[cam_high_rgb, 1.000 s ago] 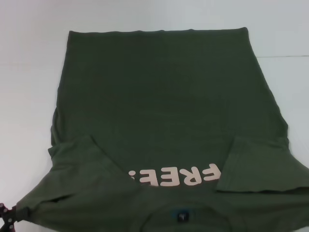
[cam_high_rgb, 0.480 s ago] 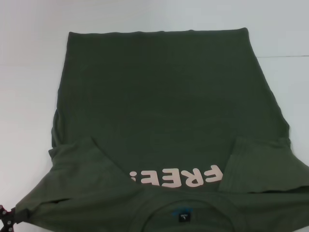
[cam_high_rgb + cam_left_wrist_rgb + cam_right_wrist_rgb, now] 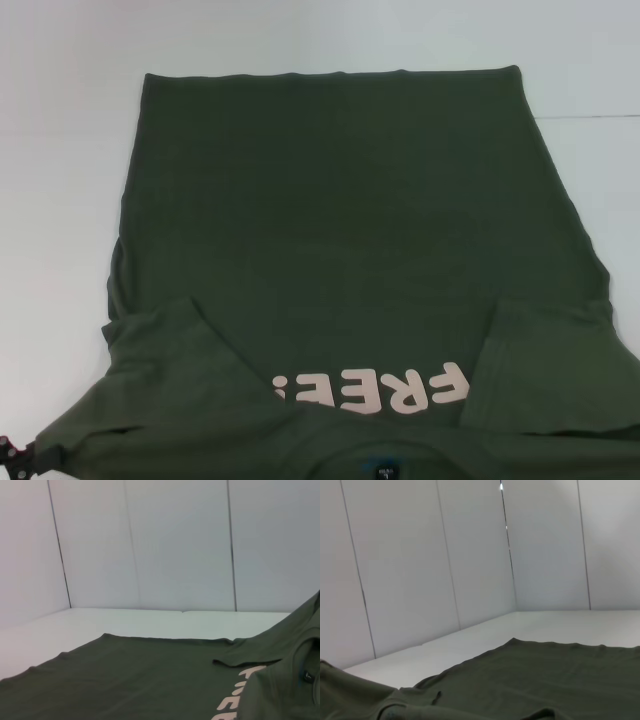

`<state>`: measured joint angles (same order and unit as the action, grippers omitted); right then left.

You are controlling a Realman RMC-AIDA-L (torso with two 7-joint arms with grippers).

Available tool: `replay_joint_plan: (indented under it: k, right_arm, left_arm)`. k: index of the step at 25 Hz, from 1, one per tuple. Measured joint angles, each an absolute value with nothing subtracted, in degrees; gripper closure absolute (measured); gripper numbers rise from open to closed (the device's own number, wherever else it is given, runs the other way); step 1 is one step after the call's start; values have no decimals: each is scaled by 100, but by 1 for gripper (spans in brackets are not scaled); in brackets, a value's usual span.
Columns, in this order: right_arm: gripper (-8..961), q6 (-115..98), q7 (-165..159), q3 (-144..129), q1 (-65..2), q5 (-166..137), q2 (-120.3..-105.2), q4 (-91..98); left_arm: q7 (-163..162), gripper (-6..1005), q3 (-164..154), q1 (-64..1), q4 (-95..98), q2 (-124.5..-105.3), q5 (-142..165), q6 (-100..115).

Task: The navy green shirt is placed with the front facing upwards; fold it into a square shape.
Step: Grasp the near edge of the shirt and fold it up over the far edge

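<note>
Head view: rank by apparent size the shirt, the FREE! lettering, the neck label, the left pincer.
1. navy green shirt, fills most of the view
2. FREE! lettering
3. and 4. left pincer and neck label: both small and cropped at the bottom edge, too close to rank.

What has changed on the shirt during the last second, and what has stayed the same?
The navy green shirt slid slightly toward the robot: its FREE! lettering, both folded-in sleeves and the blue neck label sit lower in the head view, the label now nearly out of view. The left tool, at the shirt's near left corner, moved down too. The far hem barely shifted; the shirt remains front up on the white table.
</note>
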<state>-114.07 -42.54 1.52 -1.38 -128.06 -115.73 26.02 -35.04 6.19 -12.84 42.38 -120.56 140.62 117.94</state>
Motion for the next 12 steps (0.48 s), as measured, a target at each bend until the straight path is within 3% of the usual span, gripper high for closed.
replay_joint_plan:
  k: [12]
  right_arm:
    - [912, -11408, -3507, 9, 241, -12845, -11573, 2217]
  left_arm:
    - [-2882, 884, 453, -1005, 4174, -12171, 14059, 11809]
